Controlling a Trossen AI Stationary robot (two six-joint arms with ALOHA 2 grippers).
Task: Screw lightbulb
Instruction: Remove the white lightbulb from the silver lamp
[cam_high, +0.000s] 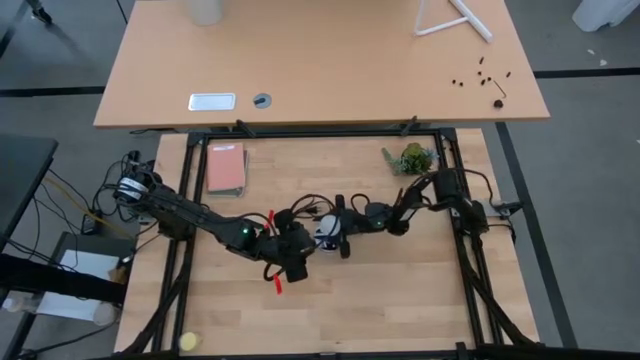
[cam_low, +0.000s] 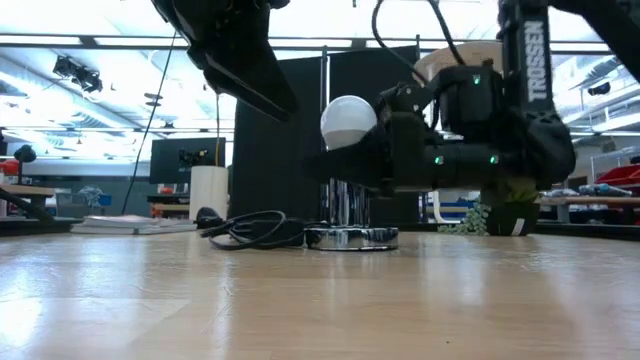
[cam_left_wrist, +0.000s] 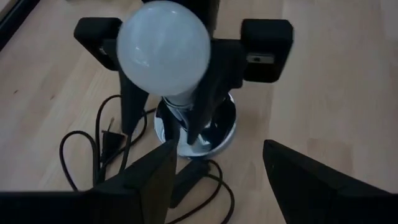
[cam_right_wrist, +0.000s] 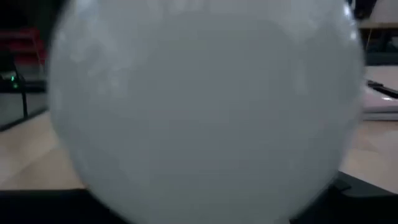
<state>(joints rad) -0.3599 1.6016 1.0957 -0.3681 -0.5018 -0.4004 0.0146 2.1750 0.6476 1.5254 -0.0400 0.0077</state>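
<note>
I have the right gripper (cam_left_wrist: 186, 93) with its fingers around the lightbulb (cam_left_wrist: 165, 46), upright just above the socket disc (cam_left_wrist: 196, 127) on the table (cam_high: 400, 290) — seating step. Left gripper (cam_left_wrist: 217, 180) waits nearby, fingers spread, empty. Next — lower squarely, then twist

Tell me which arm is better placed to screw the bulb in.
Right. The right gripper already has its fingers around the lightbulb just above the socket. The left gripper is open, empty and set back from it.
</note>
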